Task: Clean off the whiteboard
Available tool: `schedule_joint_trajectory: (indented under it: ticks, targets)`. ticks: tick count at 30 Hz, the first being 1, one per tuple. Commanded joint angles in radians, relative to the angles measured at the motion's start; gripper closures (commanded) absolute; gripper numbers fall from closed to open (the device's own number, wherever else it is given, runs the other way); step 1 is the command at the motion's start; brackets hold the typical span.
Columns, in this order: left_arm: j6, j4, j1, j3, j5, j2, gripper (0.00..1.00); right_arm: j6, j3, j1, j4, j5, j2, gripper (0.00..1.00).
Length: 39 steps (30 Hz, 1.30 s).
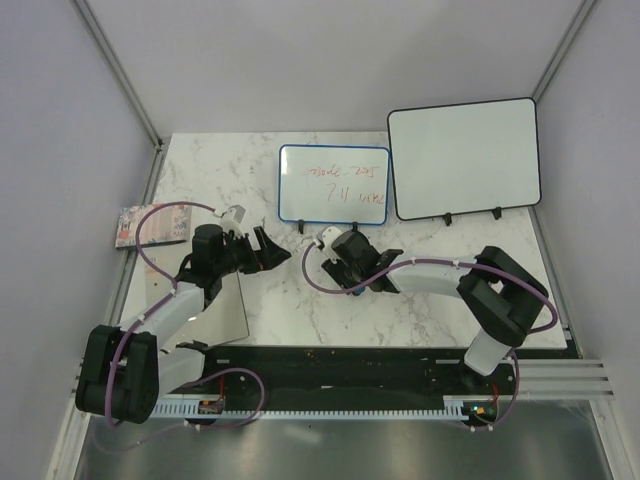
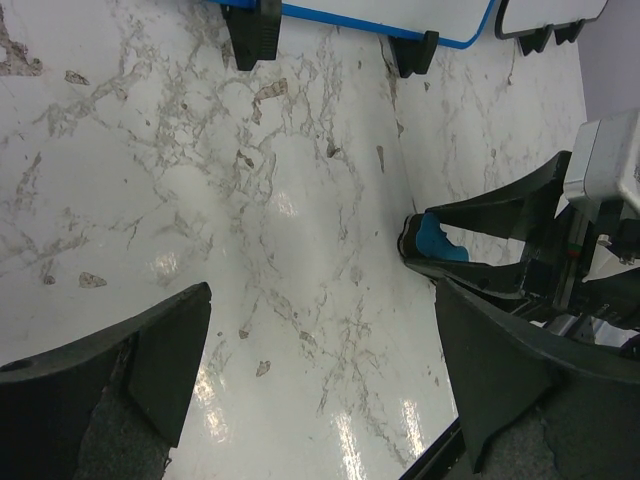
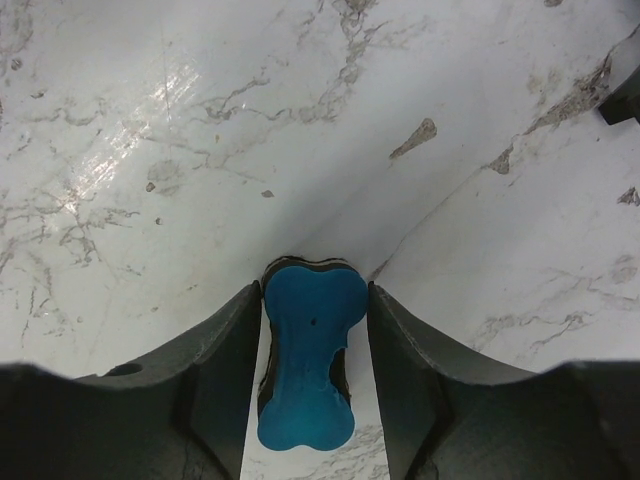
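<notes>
r claw (image 3: pixel 313 300) pinching blue eraser (image 3: pixel 305 370) nr whiteboard (image 1: pixel 333 185); l claw (image 2: pixel 320 300) spread wide.

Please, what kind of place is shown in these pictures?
Probably a robot test booth: plain grey walls enclose a marble-patterned table, and the left arm and right arm are bolted at its near edge.
</notes>
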Motion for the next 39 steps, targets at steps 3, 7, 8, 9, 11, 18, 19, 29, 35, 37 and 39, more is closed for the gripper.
schedule_joint_trajectory:
  ticks: [3,7,8,9,11,18,19,29,35,37,39]
  targets:
    - [0.003,0.040,0.000,0.019,0.002,-0.011,0.01,0.055,-0.011,-0.004,-0.034,-0.030,-0.023,0.48]
    - [0.004,0.032,-0.001,0.033,0.002,0.003,0.01,0.077,-0.016,-0.006,-0.043,-0.018,-0.032,0.60]
    - [0.004,0.034,0.000,0.036,0.004,0.012,0.01,0.080,-0.014,-0.006,-0.046,-0.013,-0.032,0.65]
    - [0.004,0.037,-0.001,0.042,0.004,0.020,0.01,0.084,-0.011,-0.006,-0.049,-0.011,-0.031,0.73]
    - [0.004,0.049,0.000,0.047,0.002,0.041,0.01,0.094,-0.007,-0.006,-0.058,-0.004,-0.023,0.78]
    - [-0.017,0.052,0.000,0.126,-0.063,0.110,0.01,0.114,-0.005,-0.010,-0.066,0.032,-0.020,0.92]
    - [-0.025,0.055,0.000,0.135,-0.076,0.116,0.01,0.117,-0.004,-0.014,-0.064,0.036,-0.026,0.93]
    - [-0.049,0.120,0.008,0.313,-0.120,0.306,0.01,0.129,0.029,-0.064,-0.051,0.084,-0.085,1.00]
    - [-0.072,0.152,0.011,0.309,-0.062,0.380,0.04,0.144,0.084,-0.064,-0.067,0.091,0.021,0.67]
    - [-0.062,0.161,0.011,0.286,-0.063,0.369,0.04,0.155,0.081,-0.064,-0.061,0.085,0.031,0.54]
    - [-0.046,0.161,0.011,0.277,-0.071,0.353,0.04,0.163,0.073,-0.064,-0.054,0.088,0.021,0.47]
